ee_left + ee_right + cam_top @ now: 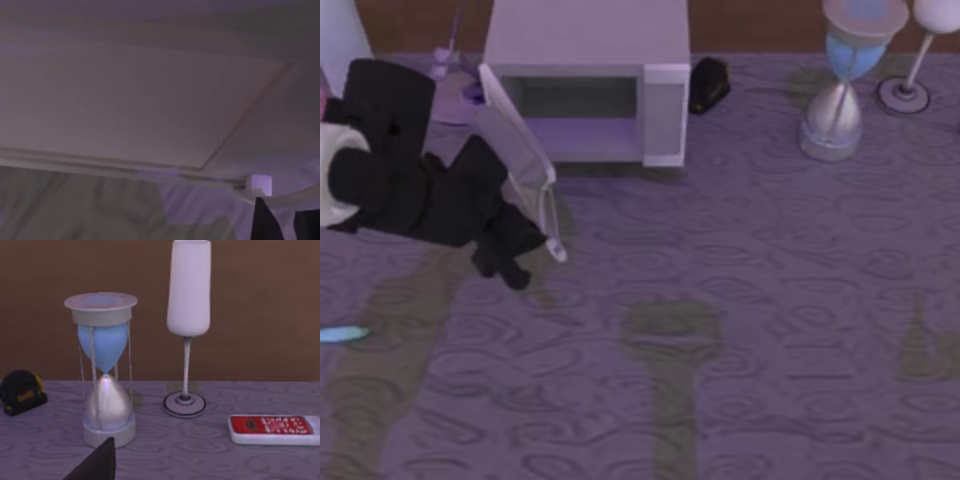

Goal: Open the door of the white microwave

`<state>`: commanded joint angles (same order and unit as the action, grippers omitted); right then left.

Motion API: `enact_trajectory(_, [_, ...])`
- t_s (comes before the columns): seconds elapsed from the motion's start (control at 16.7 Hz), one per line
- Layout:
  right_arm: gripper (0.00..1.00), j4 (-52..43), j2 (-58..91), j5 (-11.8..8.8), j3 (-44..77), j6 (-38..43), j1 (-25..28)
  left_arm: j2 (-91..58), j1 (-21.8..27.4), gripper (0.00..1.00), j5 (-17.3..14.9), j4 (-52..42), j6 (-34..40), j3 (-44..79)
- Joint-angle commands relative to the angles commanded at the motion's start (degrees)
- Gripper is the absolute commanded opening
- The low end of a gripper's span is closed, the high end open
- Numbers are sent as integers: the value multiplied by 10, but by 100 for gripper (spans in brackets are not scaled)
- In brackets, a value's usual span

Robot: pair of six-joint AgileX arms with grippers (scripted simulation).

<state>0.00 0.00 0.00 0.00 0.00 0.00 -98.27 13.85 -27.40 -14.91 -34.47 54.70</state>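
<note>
At the table's eleven o'clock, the white microwave (588,40) stands with the door (520,160) swung well open, the left gripper (515,262) at its free edge, finger state untellable; next, judge whether more swing is needed.

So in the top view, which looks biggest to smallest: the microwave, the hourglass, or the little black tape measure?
1. Microwave, by far the biggest.
2. Hourglass, tall, so its top sits nearer the camera and may look a bit bigger than it is.
3. Tape measure, the smallest, just right of the microwave.
</note>
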Motion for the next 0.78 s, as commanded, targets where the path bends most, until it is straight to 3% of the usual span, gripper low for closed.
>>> enact_trajectory(0.78, [100,0,0,0,0,0,0,-4,-21,0,-27,-30,-52,9])
